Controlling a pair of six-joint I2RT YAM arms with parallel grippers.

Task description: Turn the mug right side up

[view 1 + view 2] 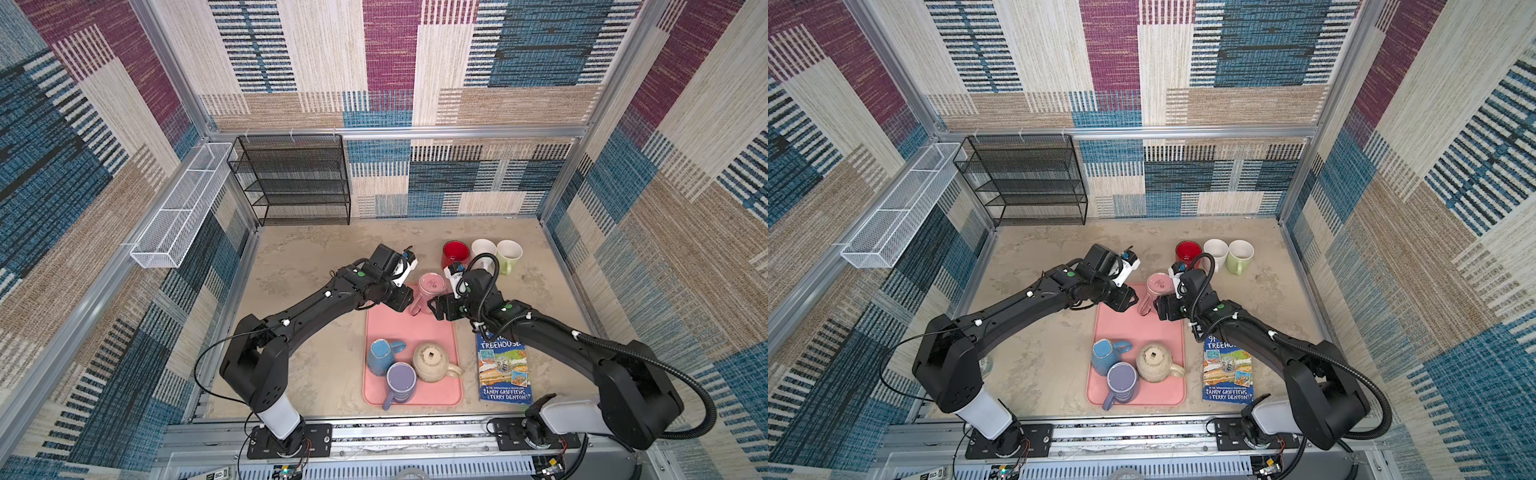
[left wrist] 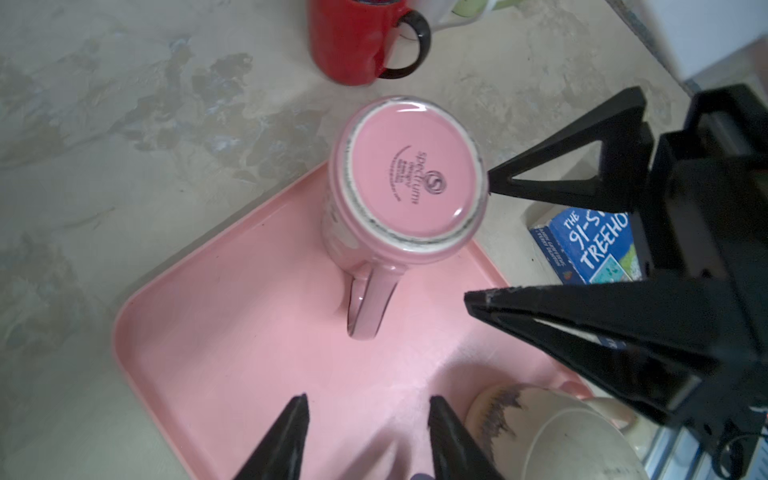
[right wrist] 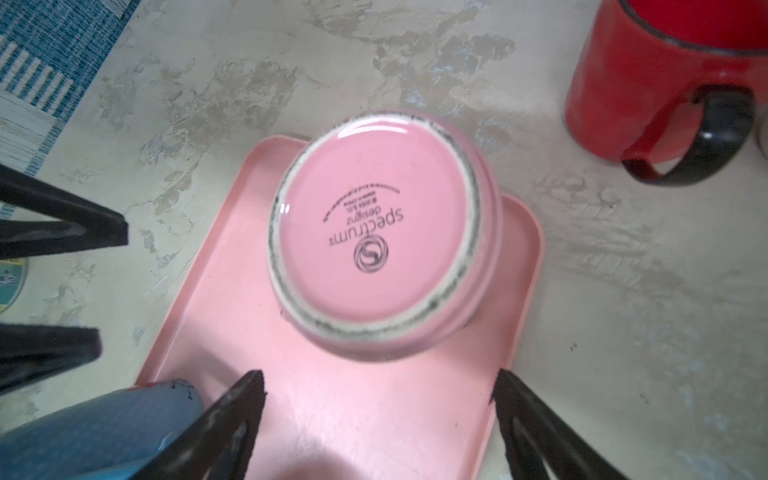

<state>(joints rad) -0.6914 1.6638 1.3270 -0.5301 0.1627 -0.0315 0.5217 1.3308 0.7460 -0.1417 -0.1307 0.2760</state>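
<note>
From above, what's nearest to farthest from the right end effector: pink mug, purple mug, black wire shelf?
1. pink mug, just beside it, upside down.
2. purple mug, toward the front edge.
3. black wire shelf, back left corner.

Table (image 1: 316, 257), contents.
- Centre: tray (image 1: 411, 332).
- Far end of the tray: upturned mug (image 1: 430, 286).
- Near end of the tray: cluster of three mugs (image 1: 401, 380) (packed close together).
- Just right of the tray: book (image 1: 505, 365).
- Far right: row of three mugs (image 1: 483, 248).
- Far left corner: wire rack (image 1: 295, 183).
- Left wall: basket (image 1: 183, 208).
- Left gripper (image 1: 409, 306): just left of the upturned mug.
- Right gripper (image 1: 434, 309): just right of it.
</note>
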